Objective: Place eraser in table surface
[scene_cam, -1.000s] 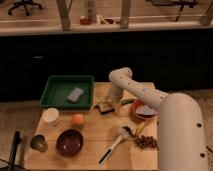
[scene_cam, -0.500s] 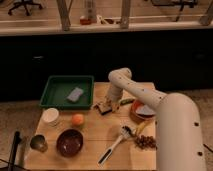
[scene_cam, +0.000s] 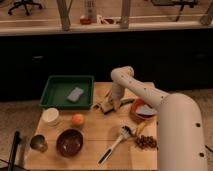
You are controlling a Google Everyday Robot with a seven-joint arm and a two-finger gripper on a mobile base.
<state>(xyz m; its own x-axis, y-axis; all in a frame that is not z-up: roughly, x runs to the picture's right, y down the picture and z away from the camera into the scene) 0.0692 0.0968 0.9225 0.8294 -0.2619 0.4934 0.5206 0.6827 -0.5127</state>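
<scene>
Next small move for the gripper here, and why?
Probably lift a touch, as the gripper has just closed. The gripper is low over bare wood beside the green tray, eraser at its tip; whether it touches the wood yet I cannot tell.

A long dark partition (scene_cam: 60,55) is seen behind the table surface (scene_cam: 100,137), and it is closed on top by a pale ledge (scene_cam: 40,28). On this ledge, light posts (scene_cam: 63,12) are set upright. Between them the wheeled base of an office chair (scene_cam: 25,5) is seen further back. A speckled grey floor (scene_cam: 17,117) is shown on both sides. The gripper (scene_cam: 107,105) is held low at the middle of the table surface.
</scene>
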